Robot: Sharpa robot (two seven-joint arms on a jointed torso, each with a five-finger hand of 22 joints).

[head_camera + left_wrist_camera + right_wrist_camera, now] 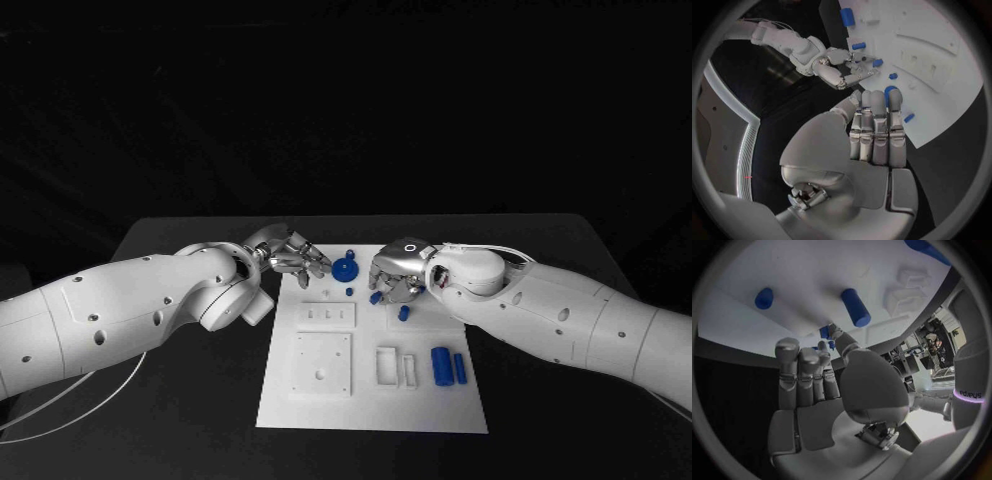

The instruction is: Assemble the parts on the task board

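Note:
The white task board (433, 410) lies in the middle of the table. A round blue part (346, 268) stands near its far edge, and my left hand (293, 257) hovers just left of it, holding nothing. In the left wrist view the left hand's straight fingers (876, 130) reach over that round part (891, 92). My right hand (397, 275) hangs over the board's far right, fingers curled and empty, with a short blue peg (404, 312) and a smaller blue piece (375, 297) just below it. The right wrist view shows both pegs (856, 307) (764, 298) beyond the right hand (807, 385).
A tiny blue piece (351, 291) lies between the hands. Two blue cylinders (450, 368) lie at the board's right, beside a white slotted block (397, 365). Two more white blocks (325, 315) (322, 365) sit on the left half. Black table (173, 420) surrounds the board.

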